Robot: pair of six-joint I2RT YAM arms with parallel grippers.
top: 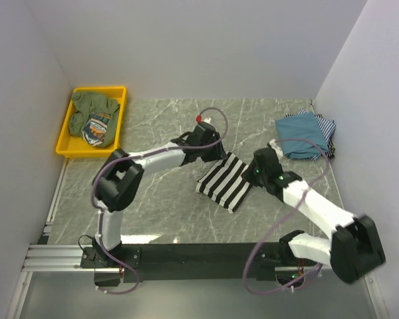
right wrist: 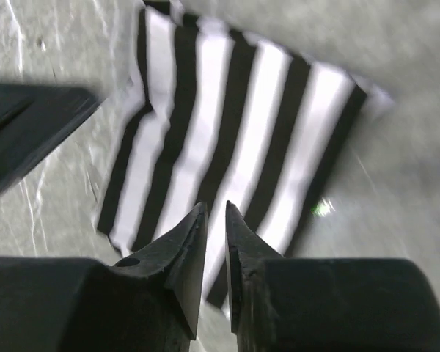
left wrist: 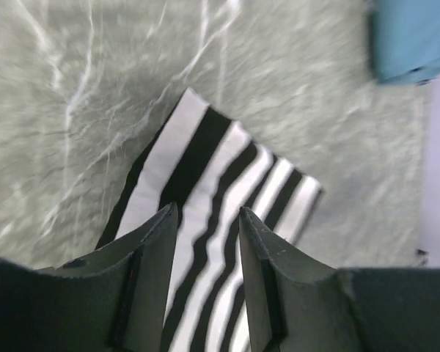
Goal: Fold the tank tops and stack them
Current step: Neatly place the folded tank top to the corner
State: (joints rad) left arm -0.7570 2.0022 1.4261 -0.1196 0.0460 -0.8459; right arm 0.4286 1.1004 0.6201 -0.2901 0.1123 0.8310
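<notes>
This is probably a robotics lab test cell. A white-and-black left robot arm and its right twin are bolted to a black base rail on silver aluminium framing. The rail sits at the edge of a grey marble-patterned bench boxed in by plain white partition walls. A black-and-white striped cloth tank top lies between the arms.

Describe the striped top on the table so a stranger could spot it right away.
Look at the marble table, near its middle. A folded top lies flat there, apart from the pile at the far right corner. It has bold black-and-white stripes.
</notes>
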